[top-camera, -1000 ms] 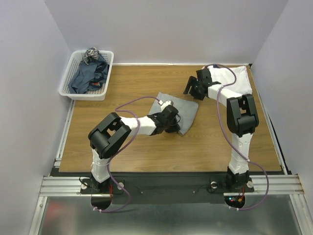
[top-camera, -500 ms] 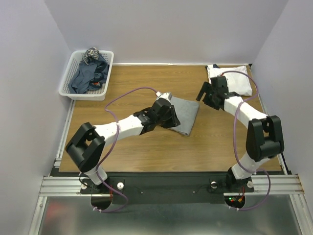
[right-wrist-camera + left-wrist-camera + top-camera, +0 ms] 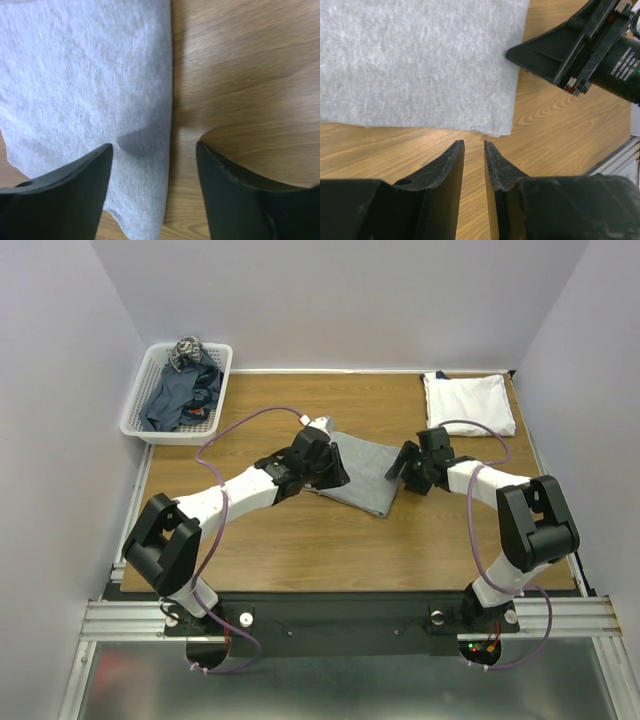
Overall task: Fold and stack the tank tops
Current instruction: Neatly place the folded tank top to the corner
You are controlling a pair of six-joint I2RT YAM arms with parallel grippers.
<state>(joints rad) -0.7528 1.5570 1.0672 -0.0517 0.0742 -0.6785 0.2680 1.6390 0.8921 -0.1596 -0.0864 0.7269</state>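
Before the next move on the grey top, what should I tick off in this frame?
1. The grey tank top lies folded and flat: ok.
2. The right gripper is open and straddles the top's edge: ok, one finger over cloth, one over wood.
3. The left gripper is ready to grip: not ok, jaws only a narrow gap apart, over the bare table just short of the cloth.
4. Right fingers touching the cloth: cannot tell.
5. The white tank top is folded at the far right corner with nothing on it: ok.
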